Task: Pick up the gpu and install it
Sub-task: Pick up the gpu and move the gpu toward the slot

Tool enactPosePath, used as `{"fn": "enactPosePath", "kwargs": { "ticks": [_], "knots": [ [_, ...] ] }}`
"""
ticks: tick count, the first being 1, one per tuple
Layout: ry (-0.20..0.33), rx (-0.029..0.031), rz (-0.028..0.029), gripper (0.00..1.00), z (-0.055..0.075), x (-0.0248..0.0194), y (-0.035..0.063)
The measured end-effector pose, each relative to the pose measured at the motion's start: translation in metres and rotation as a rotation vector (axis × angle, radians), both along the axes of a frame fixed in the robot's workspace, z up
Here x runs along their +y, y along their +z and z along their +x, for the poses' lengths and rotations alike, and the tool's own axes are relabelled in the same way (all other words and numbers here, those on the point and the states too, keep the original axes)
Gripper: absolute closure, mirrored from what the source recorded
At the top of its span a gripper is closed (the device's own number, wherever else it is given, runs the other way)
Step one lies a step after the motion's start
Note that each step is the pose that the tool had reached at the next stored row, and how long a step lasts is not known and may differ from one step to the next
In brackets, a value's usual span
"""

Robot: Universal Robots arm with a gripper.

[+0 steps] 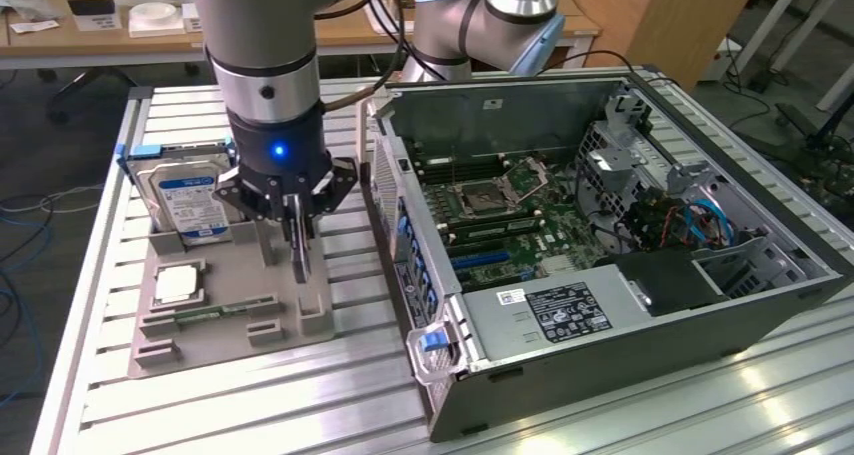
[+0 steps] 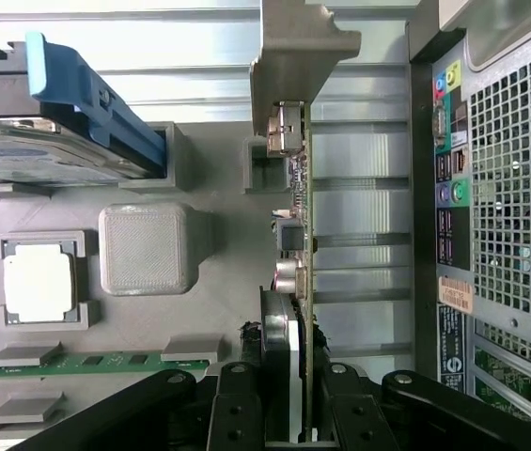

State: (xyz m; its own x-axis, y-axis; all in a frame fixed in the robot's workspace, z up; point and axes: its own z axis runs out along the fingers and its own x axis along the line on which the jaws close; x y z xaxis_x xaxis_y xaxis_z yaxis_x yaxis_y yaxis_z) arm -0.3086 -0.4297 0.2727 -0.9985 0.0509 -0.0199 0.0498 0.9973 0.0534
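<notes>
End effector (image 2: 288,395) right up at the wrist lens is clamped on the gpu (image 2: 305,235), which runs edge-on straight away from it, pale bracket (image 2: 298,47) at the far end, over the grey tray (image 2: 218,282). Exterior view: gpu (image 1: 302,255) hangs long axis down under the end effector (image 1: 296,215), over the tray on the surface (image 1: 267,395), with the open pc case (image 1: 601,225) just beside, toward the exterior view's right.

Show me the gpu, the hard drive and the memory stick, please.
gpu (image 2: 298,56), wrist view, pale metal end bracket.
hard drive (image 1: 195,203), exterior view, blue-white label.
memory stick (image 2: 105,360), wrist view, green strip's middle.
</notes>
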Motion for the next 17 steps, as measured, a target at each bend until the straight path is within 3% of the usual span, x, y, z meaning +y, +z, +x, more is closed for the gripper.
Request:
{"fn": "enactPosePath", "kwargs": {
  "ticks": [17],
  "knots": [
    [0.0,0.001,0.0005,0.72,0.0,0.0,0.0121]
  ]
}}
